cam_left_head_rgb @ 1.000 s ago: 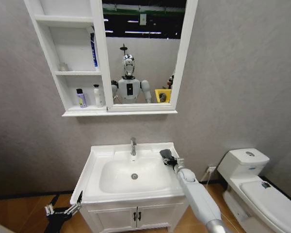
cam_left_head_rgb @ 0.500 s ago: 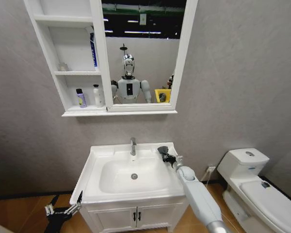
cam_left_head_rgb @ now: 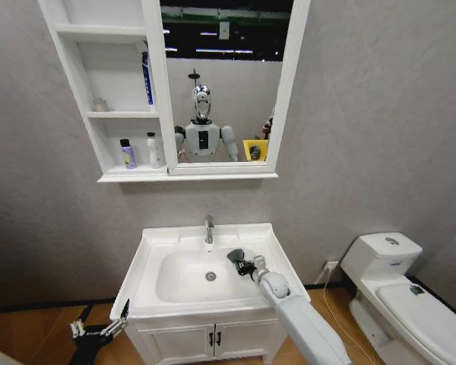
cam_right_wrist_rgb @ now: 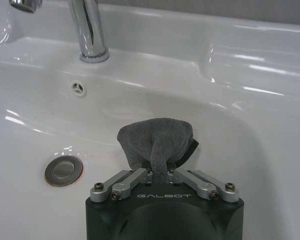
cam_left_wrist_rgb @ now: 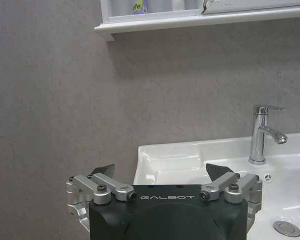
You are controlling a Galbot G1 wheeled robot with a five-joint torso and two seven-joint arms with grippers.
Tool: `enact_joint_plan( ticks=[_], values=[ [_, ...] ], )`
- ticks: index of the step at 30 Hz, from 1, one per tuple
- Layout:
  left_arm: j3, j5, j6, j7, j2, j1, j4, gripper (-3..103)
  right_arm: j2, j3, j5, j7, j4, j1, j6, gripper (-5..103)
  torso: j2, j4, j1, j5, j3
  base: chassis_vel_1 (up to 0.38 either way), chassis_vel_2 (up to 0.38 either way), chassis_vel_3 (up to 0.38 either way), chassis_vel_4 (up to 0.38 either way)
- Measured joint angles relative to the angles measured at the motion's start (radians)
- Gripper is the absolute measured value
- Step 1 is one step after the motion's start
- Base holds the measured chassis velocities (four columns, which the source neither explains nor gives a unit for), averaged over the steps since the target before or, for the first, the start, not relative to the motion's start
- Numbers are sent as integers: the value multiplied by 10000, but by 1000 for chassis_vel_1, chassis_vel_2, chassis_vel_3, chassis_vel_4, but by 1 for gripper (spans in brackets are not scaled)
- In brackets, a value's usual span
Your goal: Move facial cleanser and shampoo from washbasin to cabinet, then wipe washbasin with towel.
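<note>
The white washbasin point(cam_left_head_rgb: 148, 258) stands under the cabinet point(cam_left_head_rgb: 110, 114). My right gripper point(cam_left_head_rgb: 238, 261) is inside the bowl, just right of the drain point(cam_left_head_rgb: 210, 276), shut on the dark grey towel point(cam_left_head_rgb: 235, 256). In the right wrist view the towel point(cam_right_wrist_rgb: 155, 140) bunches out of the right gripper point(cam_right_wrist_rgb: 160, 172) over the bowl wall, below the tap point(cam_right_wrist_rgb: 92, 35). A purple bottle point(cam_left_head_rgb: 127, 153) and a white bottle point(cam_left_head_rgb: 153, 150) stand on the cabinet's lowest tier; a blue tube point(cam_left_head_rgb: 147, 80) stands one tier up. My left gripper point(cam_left_head_rgb: 99, 327) hangs open, low at the basin's left point(cam_left_wrist_rgb: 160, 172).
A mirror point(cam_left_head_rgb: 220, 84) joins the cabinet on the right. The low vanity point(cam_left_head_rgb: 213, 338) with black handles carries the basin. A white toilet point(cam_left_head_rgb: 395, 293) stands at the right. Bare wall and wood floor lie left of the vanity.
My right gripper has carried the towel from the basin's right rim leftward and down into the bowl, toward the drain. The left arm has not moved.
</note>
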State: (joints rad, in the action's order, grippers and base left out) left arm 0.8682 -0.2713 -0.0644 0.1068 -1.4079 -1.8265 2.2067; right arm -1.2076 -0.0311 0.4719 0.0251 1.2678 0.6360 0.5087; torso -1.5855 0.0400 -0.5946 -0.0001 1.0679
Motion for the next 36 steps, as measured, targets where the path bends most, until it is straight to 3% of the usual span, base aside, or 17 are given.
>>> enact_joint_plan(
  ticks=[6,11,16,24,26,30,33,35,36],
  values=[
    [0,0,0,0,0,0,0,100,78,-1009,829,-67,-744,-630,621,7,0,1,0,0,0,0,0,0,0],
    [0,0,1,0,0,0,0,100,-812,-1350,926,-742,-2341,-1358,722,7,0,-1,0,-2,0,0,0,0,0],
    [0,0,0,0,0,0,0,100,-1163,-1424,944,-988,-2828,-1521,616,7,0,2,0,-2,0,0,0,0,0],
    [-1,0,0,0,0,0,0,100,-3075,-1581,581,-1749,-4148,-1755,-46,7,0,2,0,-3,0,0,0,0,0],
    [-1,0,1,1,0,0,0,100,-3758,-1350,526,-1862,-4328,-1748,-213,7,2,-17,-3,4,3,0,0,0,0],
    [0,0,1,0,0,0,0,100,-3680,-1226,394,-1852,-4427,-1695,-362,7,2,-10,-1,2,2,0,0,0,0],
    [1,0,0,-1,1,0,0,100,-3191,-733,-38,-1663,-4454,-1631,-447,7,1,-1,-1,3,2,0,0,0,0],
    [0,0,0,0,1,1,0,100,-2394,-164,-610,-1582,-4245,-1627,-405,7,2,4,-2,3,2,0,0,0,0],
    [0,0,0,0,1,1,0,100,-2394,-164,-610,-1582,-4245,-1627,-405,7,2,4,-2,3,2,0,0,0,0]
  ],
)
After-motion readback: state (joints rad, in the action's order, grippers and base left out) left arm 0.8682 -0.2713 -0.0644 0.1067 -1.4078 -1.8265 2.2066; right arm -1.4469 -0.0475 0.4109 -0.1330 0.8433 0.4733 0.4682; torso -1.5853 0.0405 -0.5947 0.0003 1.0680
